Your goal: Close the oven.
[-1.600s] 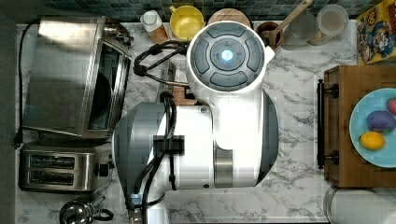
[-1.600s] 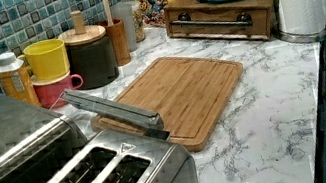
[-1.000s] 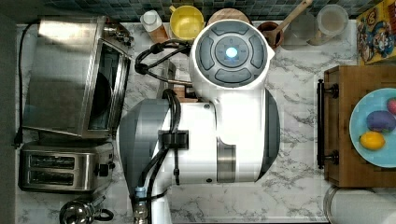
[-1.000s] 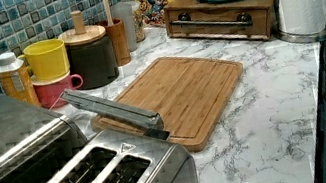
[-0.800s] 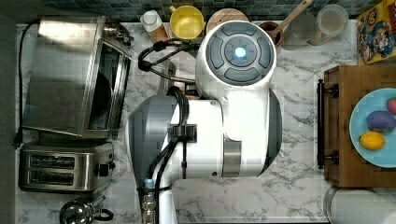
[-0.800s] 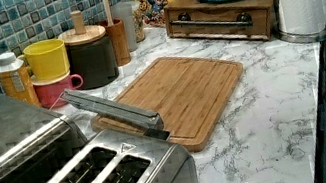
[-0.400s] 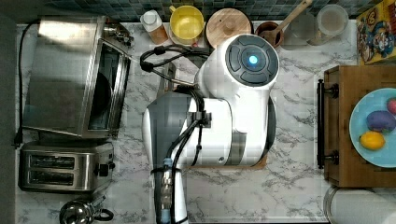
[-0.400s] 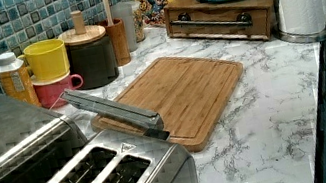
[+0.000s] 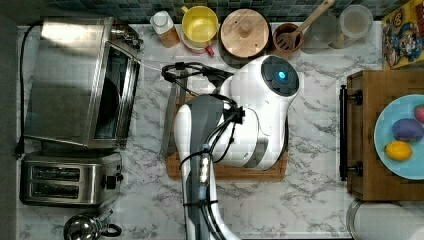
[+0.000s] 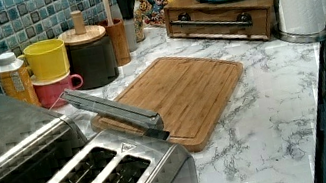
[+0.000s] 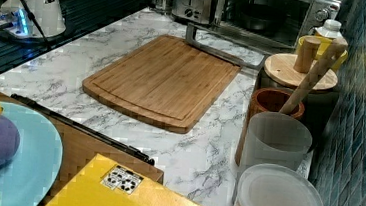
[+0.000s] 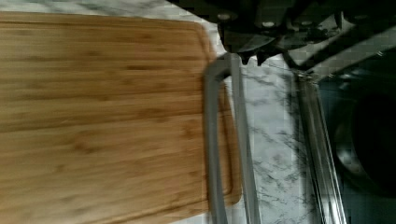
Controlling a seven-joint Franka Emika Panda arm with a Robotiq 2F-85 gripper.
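The jaws are hanging just above one end of the steel bar handle (image 12: 224, 140) in the wrist view, and I am not managing to tell whether they are spread or pressed together. Below the jaws, the oven (image 9: 75, 80) is standing with its glass door (image 12: 322, 154) dropped open and lying flat. The handle is reaching away from the jaws over the edge of the wooden cutting board (image 12: 102, 116). The board is lying on the marble counter (image 9: 310, 200), beside the dark oven interior.
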